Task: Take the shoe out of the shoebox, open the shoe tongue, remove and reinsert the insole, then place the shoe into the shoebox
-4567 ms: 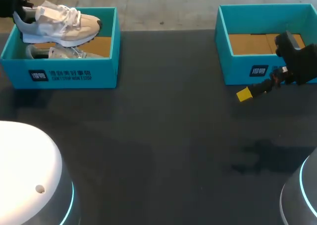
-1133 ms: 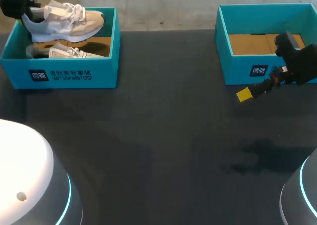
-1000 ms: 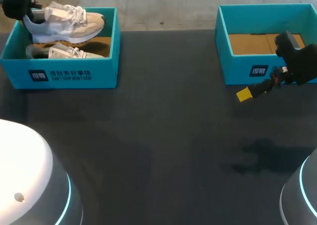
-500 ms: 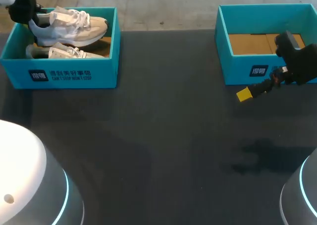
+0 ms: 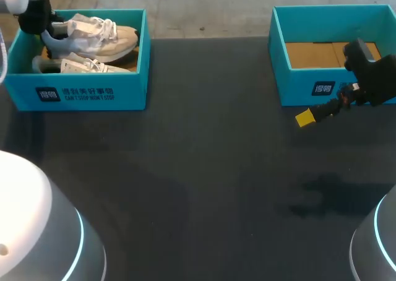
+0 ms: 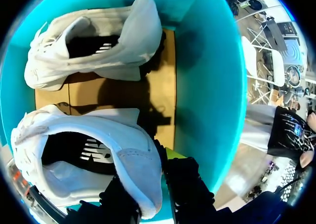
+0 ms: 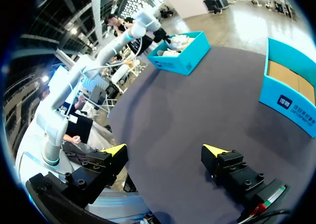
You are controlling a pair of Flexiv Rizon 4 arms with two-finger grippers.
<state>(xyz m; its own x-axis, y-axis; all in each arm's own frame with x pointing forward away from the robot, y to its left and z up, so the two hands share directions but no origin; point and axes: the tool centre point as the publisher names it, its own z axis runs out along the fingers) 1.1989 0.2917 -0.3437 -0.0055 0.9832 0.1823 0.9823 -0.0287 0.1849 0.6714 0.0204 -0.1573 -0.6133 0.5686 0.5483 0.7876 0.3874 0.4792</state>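
while left gripper [image 6: 148, 170] clamps shoe [image 6: 129, 155] heel beside shoebox [image 6: 212, 86] wall, right gripper [image 7: 165, 151] spread apart over table [image 7: 163, 100].

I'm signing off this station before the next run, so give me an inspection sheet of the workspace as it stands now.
Surface: dark table, no spills or marks seen.
Job's things: left shoebox contains two pale shoes. The held shoe is at the back of the box and the second shoe lies at the front. The right shoebox shows only its cardboard floor.
Clutter: nothing seen.
Grippers: left gripper is shut on the held shoe's heel, inside the left shoebox. The right gripper is open, above the bare table in front of the right shoebox.
Cables: a pale cable hangs from the left arm, by the left shoebox.
Surroundings: nothing seen reaching over the table.
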